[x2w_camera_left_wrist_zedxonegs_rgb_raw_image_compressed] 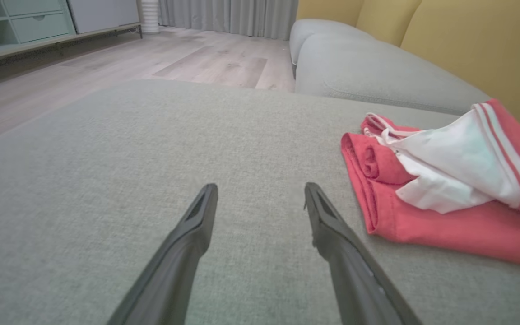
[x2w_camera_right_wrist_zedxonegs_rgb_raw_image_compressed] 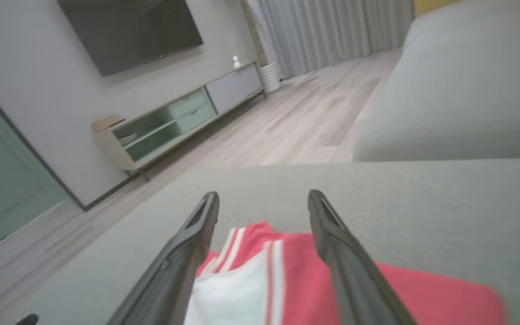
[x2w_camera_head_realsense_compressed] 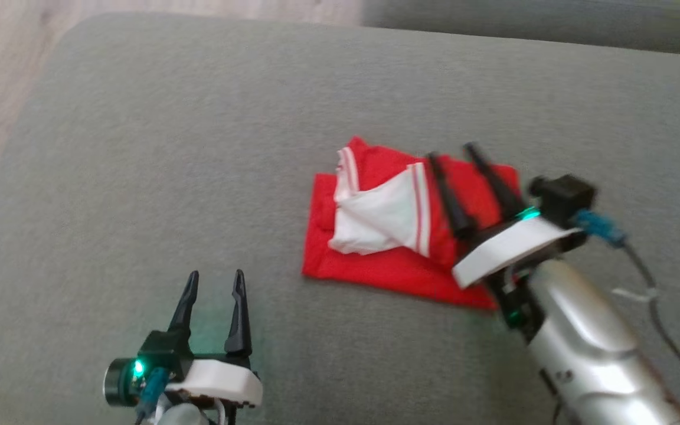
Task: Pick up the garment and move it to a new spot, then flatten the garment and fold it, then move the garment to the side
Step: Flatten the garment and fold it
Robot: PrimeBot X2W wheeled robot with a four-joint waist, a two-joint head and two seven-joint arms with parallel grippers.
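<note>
The right gripper (x2w_camera_head_realsense_compressed: 451, 151) hung over the folded red garment (x2w_camera_head_realsense_compressed: 387, 268), fingers apart, holding nothing. The left gripper (x2w_camera_head_realsense_compressed: 216, 274) was spread wide too.

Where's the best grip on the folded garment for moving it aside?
Probably the garment's thick folded edge facing the open left gripper, coming in low from the left: the layers stack there, while the loose white cloth on top would pull free.

Soft red-and-white cloth garment (x2w_camera_head_realsense_compressed: 375, 262) on a matt, coarse-woven grey cushion (x2w_camera_head_realsense_compressed: 169, 177).
</note>
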